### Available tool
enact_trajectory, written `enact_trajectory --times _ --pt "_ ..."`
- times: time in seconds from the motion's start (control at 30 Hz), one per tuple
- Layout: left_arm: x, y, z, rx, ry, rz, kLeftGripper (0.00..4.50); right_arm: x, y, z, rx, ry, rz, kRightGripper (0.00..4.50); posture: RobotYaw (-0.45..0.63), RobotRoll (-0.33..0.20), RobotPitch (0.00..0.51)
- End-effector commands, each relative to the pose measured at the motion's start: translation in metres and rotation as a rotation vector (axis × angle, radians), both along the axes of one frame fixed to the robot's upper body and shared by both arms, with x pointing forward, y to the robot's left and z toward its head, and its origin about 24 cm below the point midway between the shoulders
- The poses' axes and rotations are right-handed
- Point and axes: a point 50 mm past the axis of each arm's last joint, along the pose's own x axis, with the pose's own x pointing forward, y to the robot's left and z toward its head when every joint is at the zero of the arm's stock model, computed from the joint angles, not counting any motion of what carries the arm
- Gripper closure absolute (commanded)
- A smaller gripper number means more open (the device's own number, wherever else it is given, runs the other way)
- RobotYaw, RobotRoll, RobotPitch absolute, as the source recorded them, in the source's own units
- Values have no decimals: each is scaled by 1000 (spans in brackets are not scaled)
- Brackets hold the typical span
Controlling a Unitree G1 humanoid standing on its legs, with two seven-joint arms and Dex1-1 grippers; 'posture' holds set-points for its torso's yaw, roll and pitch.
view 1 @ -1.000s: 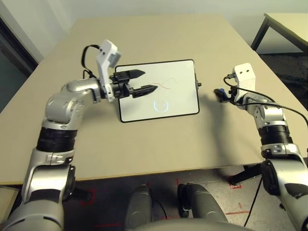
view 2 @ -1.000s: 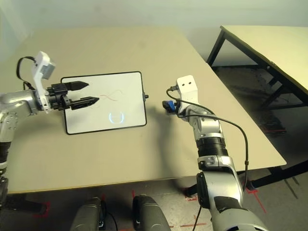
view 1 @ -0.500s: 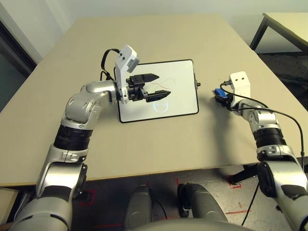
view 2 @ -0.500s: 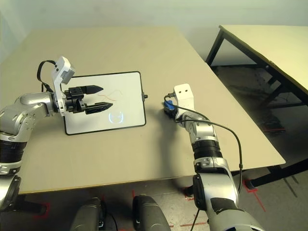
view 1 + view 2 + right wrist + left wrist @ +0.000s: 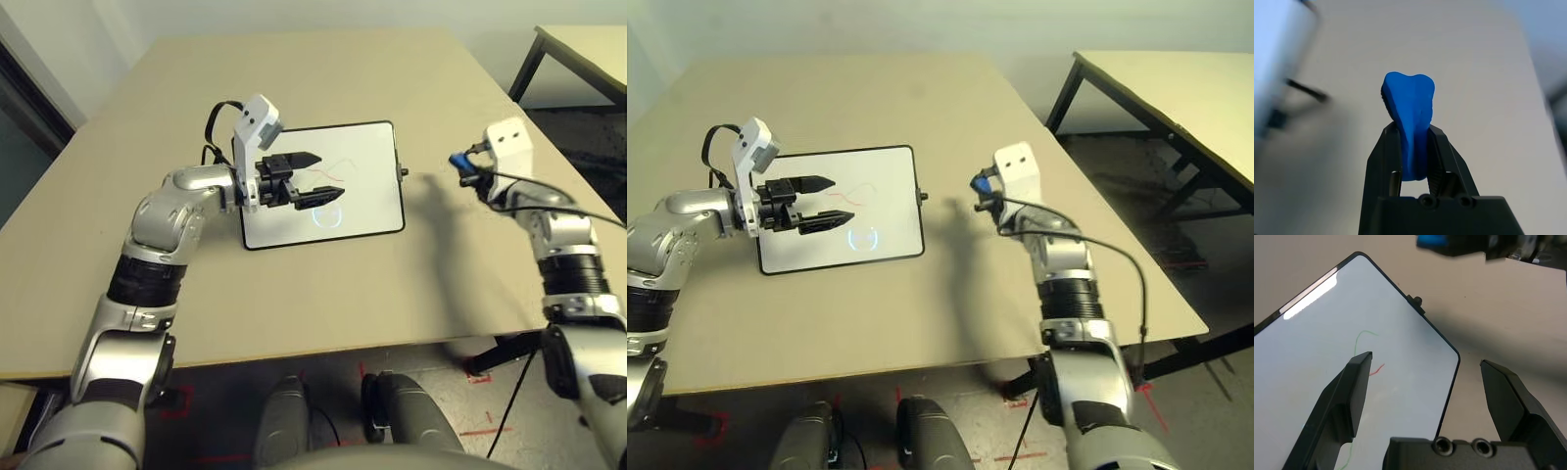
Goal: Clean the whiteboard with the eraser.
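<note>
We work at a broad beige table, and on it the rectangular white board with a thin black frame and rounded corners, our whiteboard, lies flat near the middle. A thin red squiggle and a fainter greenish line cross its surface, with a pale ring below them that may be a drawn mark or a lamp's reflection; we cannot tell which.

Our left gripper hovers over the left part of the whiteboard, jaws released and spread wide, holding nothing. Its lower finger does not touch the surface.

Our right gripper hangs in the air to the right of the whiteboard, well clear of the table, its jaws clenched on the small bright blue oblong block, the eraser. The eraser stands up between the fingers, its free end bulging out past the fingertips and squeezed narrow where they pinch it.

We judge the pickup done and the carry toward the whiteboard to be the step in hand; no wiping has begun, since the marks are intact. The next move calls for bringing the right gripper leftward over the frame, lowering until the eraser's free end presses flat on the surface, then sweeping across the squiggles. The left gripper may need to steady the frame or move aside.
</note>
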Motion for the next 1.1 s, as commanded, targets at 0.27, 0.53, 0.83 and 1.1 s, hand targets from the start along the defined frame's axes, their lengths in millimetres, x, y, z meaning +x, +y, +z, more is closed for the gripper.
enact_trajectory --times 0.27,0.53,0.83,1.1 --pt "11 18 -5 107 -53 60 0 -19 86 -25 -338 46 441 3829 -9 0 46" --pt "5 19 -6 118 -55 53 0 13 89 -35 -472 -38 344 3829 19 0 53" --pt "-7 21 -6 139 -41 51 0 -9 103 -58 -532 10 458 3829 25 0 62" --pt "-8 30 -1 155 -40 79 0 -15 105 -59 -545 18 445 3829 19 0 63"
